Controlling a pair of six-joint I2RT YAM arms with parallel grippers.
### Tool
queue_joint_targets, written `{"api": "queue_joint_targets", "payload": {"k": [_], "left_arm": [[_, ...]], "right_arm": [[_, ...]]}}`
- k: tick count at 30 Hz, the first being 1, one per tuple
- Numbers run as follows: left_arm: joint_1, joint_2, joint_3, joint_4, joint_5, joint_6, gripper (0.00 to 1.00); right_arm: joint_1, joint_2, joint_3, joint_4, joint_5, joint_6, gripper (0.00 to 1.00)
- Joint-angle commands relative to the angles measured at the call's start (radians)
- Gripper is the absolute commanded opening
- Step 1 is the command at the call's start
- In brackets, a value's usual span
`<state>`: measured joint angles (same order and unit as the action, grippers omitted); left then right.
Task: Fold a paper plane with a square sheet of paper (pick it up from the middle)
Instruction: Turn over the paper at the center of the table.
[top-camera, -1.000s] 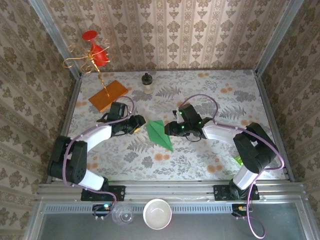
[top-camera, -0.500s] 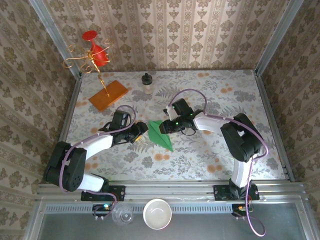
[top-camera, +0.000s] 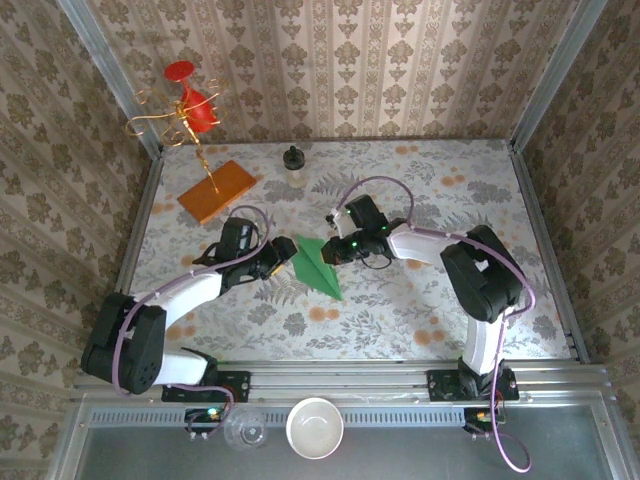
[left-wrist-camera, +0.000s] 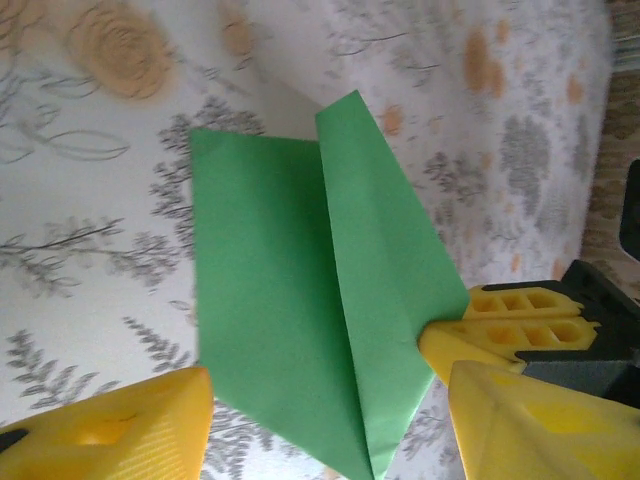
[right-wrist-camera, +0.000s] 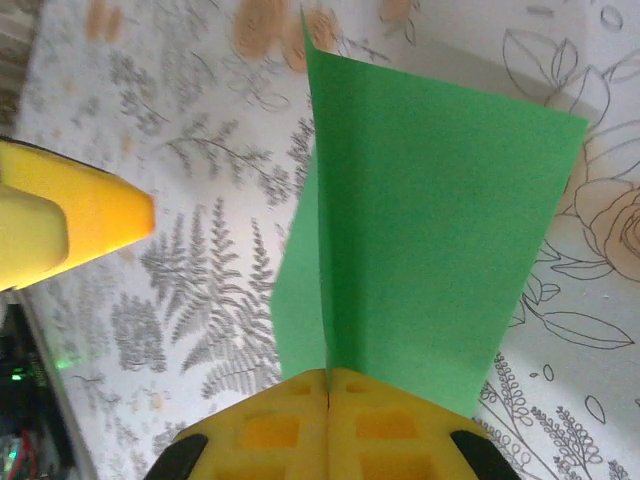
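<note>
The paper plane (top-camera: 318, 266) is a bright green pointed dart lying on the floral table, its tip toward the near edge. In the left wrist view the paper plane (left-wrist-camera: 300, 300) shows a lengthwise crease with one flap raised. My right gripper (top-camera: 336, 250) is shut on the plane's raised fold at its right edge; the right wrist view shows the right gripper (right-wrist-camera: 328, 385) with its yellow fingers pressed together on the green paper plane (right-wrist-camera: 430, 250). My left gripper (top-camera: 279, 256) stands open just left of the plane. The left gripper (left-wrist-camera: 330, 440) has its fingers to the left of the plane's far end.
An orange-brown board (top-camera: 217, 190) lies at the back left under a gold wire stand with a red goblet (top-camera: 185, 105). A small dark bottle (top-camera: 293, 160) stands at the back wall. A white bowl (top-camera: 315, 428) and a glass (top-camera: 245, 430) sit below the table's front rail.
The right gripper has moved left to the plane and now pinches its raised fold. The left arm has stretched forward a little, closer to the plane's left side.
</note>
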<state>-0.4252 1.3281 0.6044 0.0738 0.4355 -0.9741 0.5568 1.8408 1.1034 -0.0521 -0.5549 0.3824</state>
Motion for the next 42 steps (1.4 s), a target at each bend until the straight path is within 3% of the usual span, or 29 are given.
{"api": "queue_joint_targets", "payload": {"k": [1, 6, 12, 19, 34, 42], "left_arm": [[-0.004, -0.040, 0.013, 0.102, 0.076, 0.016, 0.66], [-0.016, -0.047, 0.038, 0.231, 0.174, -0.013, 0.69], [-0.053, -0.011, 0.080, 0.339, 0.268, -0.054, 0.67], [-0.075, 0.022, 0.087, 0.437, 0.326, -0.066, 0.60], [-0.076, 0.014, 0.077, 0.423, 0.316, -0.090, 0.63], [-0.076, 0.021, 0.058, 0.554, 0.348, -0.161, 0.48]], "right_arm": [[-0.032, -0.129, -0.038, 0.182, -0.064, 0.184, 0.05], [-0.055, -0.184, -0.095, 0.369, -0.113, 0.416, 0.05], [-0.056, -0.216, -0.147, 0.504, -0.144, 0.558, 0.05], [-0.058, -0.230, -0.182, 0.618, -0.174, 0.643, 0.07], [-0.075, -0.256, -0.227, 0.715, -0.187, 0.695, 0.08], [-0.085, -0.251, -0.246, 0.777, -0.194, 0.738, 0.09]]}}
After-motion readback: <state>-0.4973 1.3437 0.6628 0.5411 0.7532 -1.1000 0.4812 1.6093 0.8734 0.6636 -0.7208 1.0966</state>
